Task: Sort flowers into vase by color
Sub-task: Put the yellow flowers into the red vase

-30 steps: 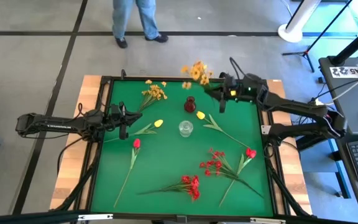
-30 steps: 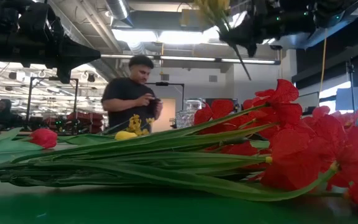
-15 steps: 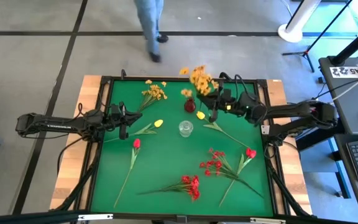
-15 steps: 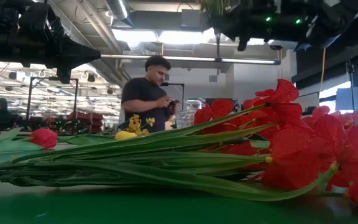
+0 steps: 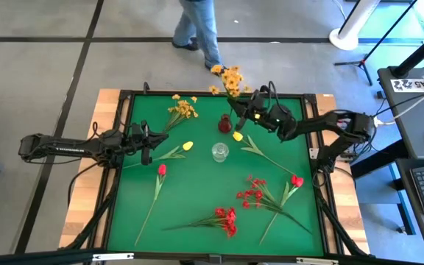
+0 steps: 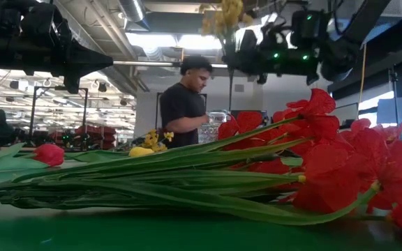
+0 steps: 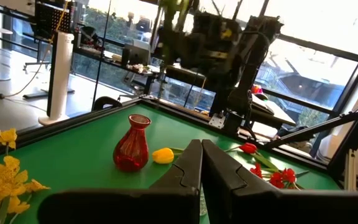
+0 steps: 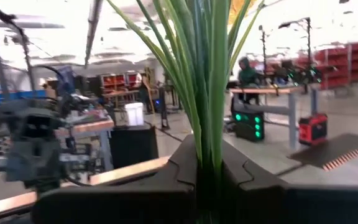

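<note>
My right gripper [image 5: 243, 118] is shut on a yellow-orange blossom spray [image 5: 230, 78], high over the table's far side, just right of the red vase [image 5: 224, 124]. The spray stands upright in the low view [image 6: 226, 15]. A clear glass vase [image 5: 220, 152] stands mid-table. My left gripper [image 5: 147, 144] is shut and empty above the table's left part, beside a yellow tulip [image 5: 187, 146]. Lying on the green mat are another yellow spray [image 5: 183, 109], a second yellow tulip [image 5: 237, 136], red tulips [image 5: 161, 170] [image 5: 296, 180] and red clusters [image 5: 252, 193] [image 5: 227, 218]. My right gripper pinches the spray's green stem bundle [image 8: 207, 149] between its two fingers [image 8: 180, 163]. The fingers come about level from the table's right and lie across the stem. The spray is lifted clear and upright, blossoms above the fingers and the stem end [image 6: 230, 87] hanging below.
A black raised frame [image 5: 124, 132] borders the green mat. A person [image 6: 187, 97] walks on the floor beyond the far edge. In the low view, red flowers [image 6: 326, 160] and stems lie close in front. Bare mat shows around the clear vase.
My right gripper has gone toward the table's left, to beside the red vase, still shut on the spray. The spray has turned from slanting to upright. The person beyond the far edge has walked toward the right.
</note>
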`<state>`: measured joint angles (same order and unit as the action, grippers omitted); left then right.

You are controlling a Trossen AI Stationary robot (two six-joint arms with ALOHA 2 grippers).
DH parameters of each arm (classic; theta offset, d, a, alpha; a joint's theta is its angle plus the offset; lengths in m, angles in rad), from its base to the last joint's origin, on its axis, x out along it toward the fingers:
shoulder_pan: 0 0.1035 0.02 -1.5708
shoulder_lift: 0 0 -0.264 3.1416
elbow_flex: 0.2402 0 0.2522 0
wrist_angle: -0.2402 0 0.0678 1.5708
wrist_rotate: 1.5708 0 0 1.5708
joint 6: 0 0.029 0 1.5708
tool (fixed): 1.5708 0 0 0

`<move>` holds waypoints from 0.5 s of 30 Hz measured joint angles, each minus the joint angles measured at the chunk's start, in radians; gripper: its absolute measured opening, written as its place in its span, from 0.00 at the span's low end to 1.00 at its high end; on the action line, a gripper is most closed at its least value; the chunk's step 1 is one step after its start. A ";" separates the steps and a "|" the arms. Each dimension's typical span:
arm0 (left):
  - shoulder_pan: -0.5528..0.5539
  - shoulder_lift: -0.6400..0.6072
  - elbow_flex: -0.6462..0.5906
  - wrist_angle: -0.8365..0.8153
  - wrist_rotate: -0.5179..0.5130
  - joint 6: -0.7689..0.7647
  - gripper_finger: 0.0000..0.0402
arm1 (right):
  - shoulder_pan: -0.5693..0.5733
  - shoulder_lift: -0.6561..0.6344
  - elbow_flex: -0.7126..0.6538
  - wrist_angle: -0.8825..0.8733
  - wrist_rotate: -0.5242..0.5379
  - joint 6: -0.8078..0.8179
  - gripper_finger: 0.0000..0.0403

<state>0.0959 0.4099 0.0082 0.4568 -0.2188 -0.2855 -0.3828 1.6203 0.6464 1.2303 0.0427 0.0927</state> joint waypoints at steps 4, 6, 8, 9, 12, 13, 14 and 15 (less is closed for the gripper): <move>0.000 0.000 0.000 0.000 0.000 0.000 0.00 | -0.027 0.056 0.047 0.002 -0.030 0.003 0.04; 0.000 0.000 0.000 0.000 0.000 0.000 0.00 | -0.033 0.082 0.062 0.004 -0.034 0.004 0.06; 0.000 0.000 0.000 0.000 0.000 0.000 0.00 | -0.042 0.105 0.071 0.000 -0.034 0.004 0.07; 0.000 0.000 0.000 0.000 0.000 0.000 0.00 | -0.045 0.116 0.075 0.000 -0.035 0.004 0.07; 0.000 0.000 0.000 0.000 0.000 0.000 0.00 | -0.045 0.139 0.076 -0.001 -0.034 0.005 0.06; 0.000 0.000 0.000 0.000 0.000 0.000 0.00 | -0.045 0.146 0.076 -0.002 -0.034 0.005 0.05; 0.000 0.000 0.000 0.000 0.000 0.000 0.00 | -0.045 0.151 0.076 -0.002 -0.034 0.005 0.04; 0.000 0.000 0.000 0.000 0.000 0.000 0.00 | -0.045 0.153 0.076 -0.004 -0.035 0.005 0.04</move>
<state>0.0957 0.4101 0.0078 0.4564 -0.2188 -0.2855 -0.4274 1.7737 0.7227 1.2258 0.0082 0.0978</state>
